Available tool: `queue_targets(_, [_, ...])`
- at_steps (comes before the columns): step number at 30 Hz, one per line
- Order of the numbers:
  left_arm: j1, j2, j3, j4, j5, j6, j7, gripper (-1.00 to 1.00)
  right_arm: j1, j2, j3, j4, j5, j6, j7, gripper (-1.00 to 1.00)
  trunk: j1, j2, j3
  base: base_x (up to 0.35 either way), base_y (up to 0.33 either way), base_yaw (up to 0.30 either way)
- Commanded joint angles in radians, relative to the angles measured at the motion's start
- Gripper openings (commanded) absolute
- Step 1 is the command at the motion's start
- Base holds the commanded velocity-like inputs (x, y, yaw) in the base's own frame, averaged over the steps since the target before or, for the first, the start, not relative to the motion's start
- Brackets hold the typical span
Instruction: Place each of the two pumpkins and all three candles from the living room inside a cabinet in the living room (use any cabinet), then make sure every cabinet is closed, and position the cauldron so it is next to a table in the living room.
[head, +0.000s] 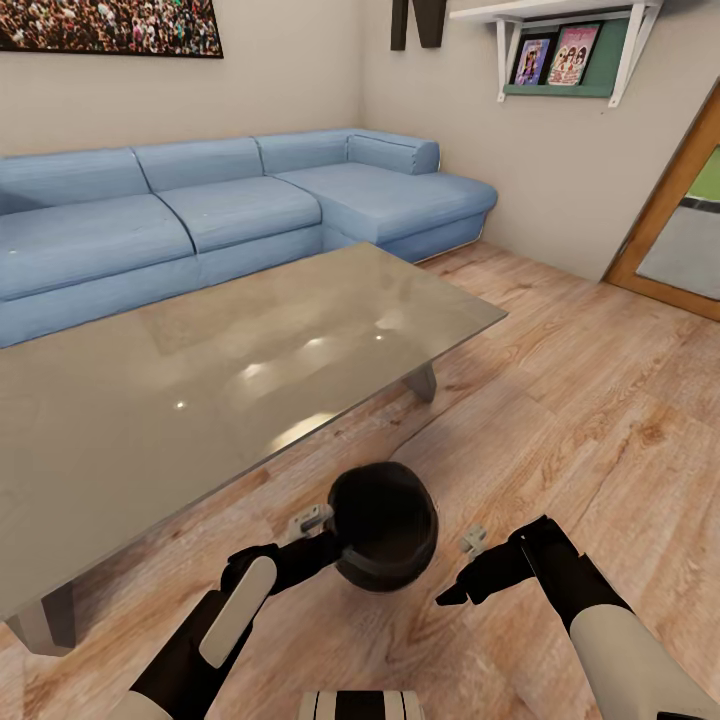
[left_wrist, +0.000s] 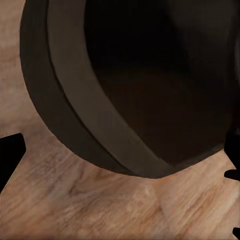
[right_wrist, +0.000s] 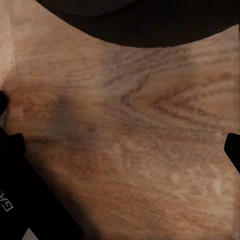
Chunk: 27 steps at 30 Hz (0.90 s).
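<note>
Black cauldron (head: 383, 527) beside glass table (head: 200, 390)

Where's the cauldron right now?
In the head view, the cauldron sits on the wood floor between both grippers, just beside the glass table.

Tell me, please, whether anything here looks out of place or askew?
The cauldron sits on the wood floor beside the table rather than on any furniture, its mouth tipped toward the left end effector at its rim. Nothing looks spilled or damaged.
</note>
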Motion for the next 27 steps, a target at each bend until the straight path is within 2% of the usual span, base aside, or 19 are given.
queue_targets(1, [0.0, 0.0, -0.001, -0.001, 0.011, 0.002, 0.01, 1.0, 0.0, 0.001, -0.004, -0.001, 0.007, 0.008, 0.007, 1.0, 0.0, 0.0, -0.001, 0.0, 0.0, 0.0])
queue_targets(21, [0.0, -0.001, -0.01, -0.01, 0.012, 0.002, 0.008, 1.0, 0.0, 0.001, -0.005, -0.002, 0.007, 0.007, 0.009, 1.0, 0.0, 0.0, -0.001, 0.0, 0.0, 0.0])
queue_targets(27, [0.0, -0.001, -0.011, -0.012, 0.012, 0.002, 0.008, 1.0, 0.0, -0.001, -0.009, -0.013, -0.005, 0.007, 0.014, 1.0, 0.0, 0.0, -0.001, 0.0, 0.0, 0.0])
